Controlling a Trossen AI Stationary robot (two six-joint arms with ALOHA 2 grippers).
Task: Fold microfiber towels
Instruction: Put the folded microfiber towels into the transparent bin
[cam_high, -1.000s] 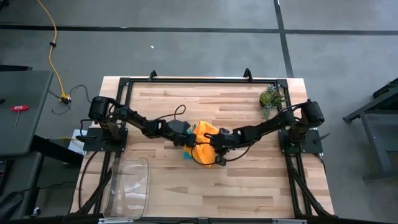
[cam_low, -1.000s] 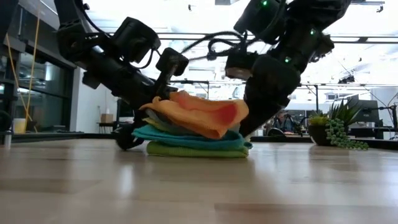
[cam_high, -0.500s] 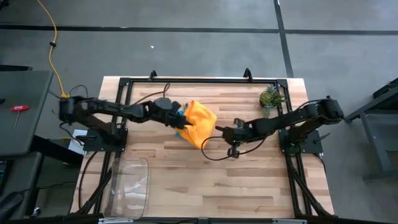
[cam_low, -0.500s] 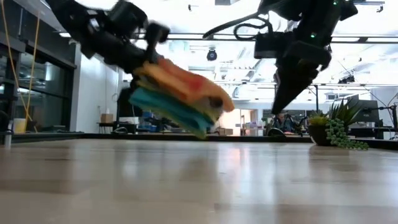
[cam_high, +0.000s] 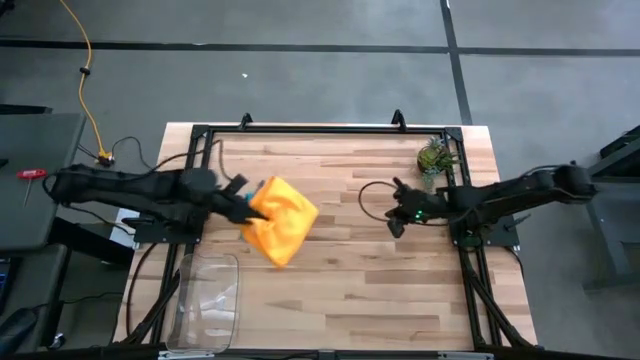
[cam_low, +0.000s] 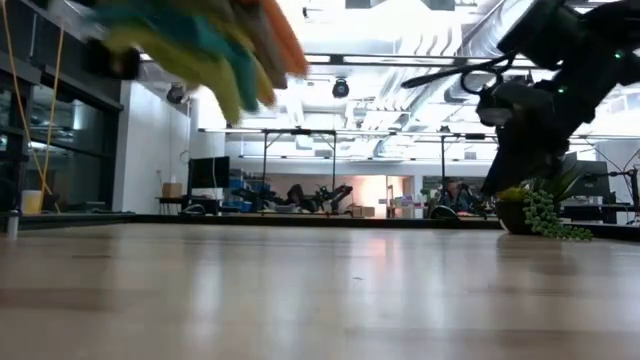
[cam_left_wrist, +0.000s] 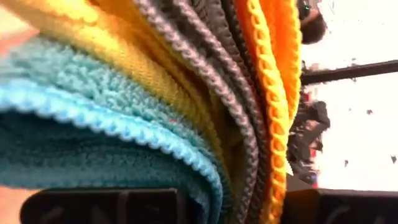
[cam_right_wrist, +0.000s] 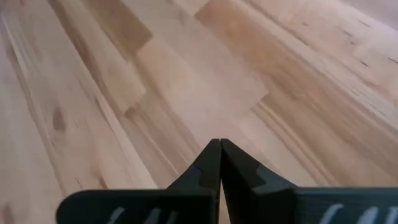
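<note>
— Several towels in one bundle, is that what I'm seeing on your left side?

— Yes. I have the microfiber towels (cam_high: 279, 229) stacked together, and my left hand (cam_high: 243, 206) is clenched on one edge of the stack. The bundle hangs clear of the worktop (cam_high: 340, 290), over its left half, near the clear plastic tray (cam_high: 208, 299). From above mostly the orange towel shows.

— And up close?

— In my left wrist view I can tell the layers apart: teal (cam_left_wrist: 93, 137), yellow (cam_left_wrist: 118, 59), grey (cam_left_wrist: 205, 68) and orange (cam_left_wrist: 273, 74), edges lined up.

— Your right hand?

— My right hand (cam_high: 396, 216) is closed with nothing in it, fingers pressed together, above bare wood on the right side, near the small plant (cam_high: 434, 156).
</note>
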